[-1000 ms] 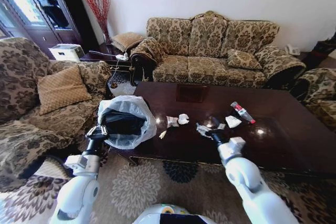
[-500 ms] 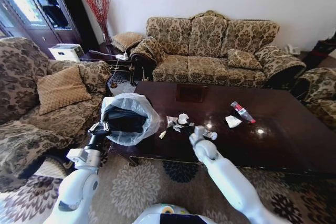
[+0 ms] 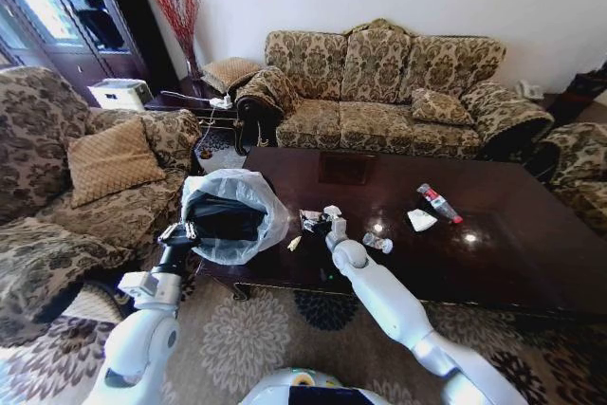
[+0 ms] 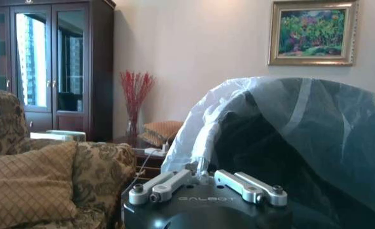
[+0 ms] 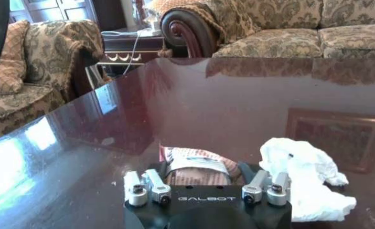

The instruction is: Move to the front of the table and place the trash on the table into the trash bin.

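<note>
We lose the striped paper wrapper's [image 5: 197,170] near end behind the right tool [image 5: 206,183], lower centre of frame.

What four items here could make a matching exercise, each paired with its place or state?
Items:
1. trash bin
2. bottle
3. white paper wad
4. patterned wrapper

Places or states:
A. lying on the table, toward the robot's right
B. between the open fingers of the right gripper
C. held at its bag's rim by the left gripper
D. on the table beside the right gripper

Pairs: 1-C, 2-A, 3-D, 4-B
</note>
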Motion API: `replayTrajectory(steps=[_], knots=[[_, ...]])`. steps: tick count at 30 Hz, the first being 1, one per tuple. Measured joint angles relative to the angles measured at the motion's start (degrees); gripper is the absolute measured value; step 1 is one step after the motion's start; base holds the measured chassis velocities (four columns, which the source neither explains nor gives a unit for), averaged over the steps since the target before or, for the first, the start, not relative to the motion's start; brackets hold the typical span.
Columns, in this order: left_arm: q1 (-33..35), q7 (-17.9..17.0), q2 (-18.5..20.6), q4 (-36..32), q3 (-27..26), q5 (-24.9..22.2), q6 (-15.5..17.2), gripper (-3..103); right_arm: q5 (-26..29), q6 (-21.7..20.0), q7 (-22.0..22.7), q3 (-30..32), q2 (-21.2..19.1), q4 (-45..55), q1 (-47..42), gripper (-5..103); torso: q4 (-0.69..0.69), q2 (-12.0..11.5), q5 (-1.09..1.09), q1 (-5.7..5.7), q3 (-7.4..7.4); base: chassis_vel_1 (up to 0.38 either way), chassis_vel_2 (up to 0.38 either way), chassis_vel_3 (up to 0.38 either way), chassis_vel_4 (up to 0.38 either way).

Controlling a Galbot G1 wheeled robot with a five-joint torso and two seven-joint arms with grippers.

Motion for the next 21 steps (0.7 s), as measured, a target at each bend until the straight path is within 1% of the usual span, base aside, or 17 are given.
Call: replayTrajectory(steps=[1,4,5,6,7,8,10,12,13,14,15,16,18,19,20,21], knots=[[0.00,0.00,0.00,0.00,0.00,0.00,0.00,1,0.00,0.00,0.00,0.00,0.00,0.00,0.00,74,0.00,0.00,0.00,0.00,0.00,0.000,0.000,0.000,0.000],[0.18,0.00,0.11,-0.26,-0.15,-0.04,-0.02,1,-0.71,0.59,-0.65,0.30,0.04,-0.20,-0.70,57,-0.01,0.00,0.00,-0.01,0.00,0.000,0.000,0.000,0.000],[0.18,0.00,0.11,-0.26,-0.15,-0.04,-0.02,1,-0.71,0.59,-0.65,0.30,0.04,-0.20,-0.70,57,-0.01,0.00,0.00,-0.01,0.00,0.000,0.000,0.000,0.000],[0.18,0.00,0.11,-0.26,-0.11,-0.04,-0.02,1,-0.76,0.73,-0.66,0.39,-0.06,-0.04,-0.99,52,0.00,0.00,0.01,0.00,0.00,0.000,0.000,0.000,0.000],[0.18,-0.02,0.09,-0.26,-0.07,-0.04,-0.02,1,-0.78,0.79,-0.66,0.43,-0.12,0.06,-1.10,52,0.00,0.00,0.01,0.00,0.00,0.000,0.000,0.000,0.000],[0.06,-0.01,0.02,-0.26,0.26,-0.04,-0.02,1,-0.90,1.00,-0.50,0.55,-0.53,0.74,-1.63,41,0.00,0.00,0.00,0.00,0.00,0.000,0.000,0.000,0.000],[-0.01,-0.02,0.02,-0.25,0.35,-0.04,-0.02,1,-0.93,1.07,-0.42,0.64,-0.74,1.02,-1.81,41,0.00,0.00,0.00,-0.01,-0.01,0.000,0.000,0.000,0.000],[-0.12,0.01,0.26,-0.03,0.54,-0.04,-0.02,1,-1.26,1.43,0.12,0.93,-1.24,1.77,-2.20,30,-0.01,0.00,0.01,-0.01,0.00,0.000,0.000,0.000,0.000],[-0.12,0.03,0.41,0.04,0.59,-0.04,-0.02,1,-1.33,1.45,0.45,1.15,-1.46,2.27,-2.29,27,-0.01,0.00,0.00,-0.01,0.00,0.000,0.000,0.000,0.000],[-0.12,0.03,0.41,0.04,0.59,-0.04,-0.02,1,-1.33,1.45,0.45,1.15,-1.46,2.27,-2.29,27,-0.01,0.00,0.00,-0.01,0.00,0.000,0.000,0.000,0.000],[-0.13,0.04,0.53,0.10,0.64,-0.04,-0.02,1,-1.30,1.40,0.89,1.36,-1.65,2.78,-2.34,24,-0.01,0.00,0.00,0.00,0.00,0.000,0.000,0.000,0.000],[-0.20,0.05,0.68,0.23,0.72,-0.04,-0.02,1,-1.24,1.33,1.72,1.62,-1.84,3.50,-2.35,20,-0.02,0.00,0.00,0.00,0.01,0.000,0.000,0.000,0.000],[-0.46,0.08,0.87,0.50,1.00,-0.05,0.02,1,-0.94,1.12,6.89,2.11,-2.07,5.63,-2.24,14,-0.01,0.00,0.00,0.00,0.01,0.000,0.000,0.000,0.000],[-0.46,0.08,0.87,0.50,1.00,-0.05,0.02,1,-0.94,1.12,6.89,2.11,-2.07,5.63,-2.24,14,-0.01,0.00,0.00,0.00,0.01,0.000,0.000,0.000,0.000],[-0.55,0.08,1.01,0.52,1.13,-0.06,0.10,1,-0.58,1.08,8.71,2.49,-2.20,6.75,-2.22,14,-0.01,0.00,0.01,0.00,0.01,0.000,0.000,0.000,0.000],[-0.67,0.05,1.37,0.52,1.31,-0.12,0.34,1,-0.21,1.07,10.49,3.44,-2.70,9.01,-2.16,11,0.00,0.00,0.01,0.00,0.01,0.000,0.000,0.000,0.000]])
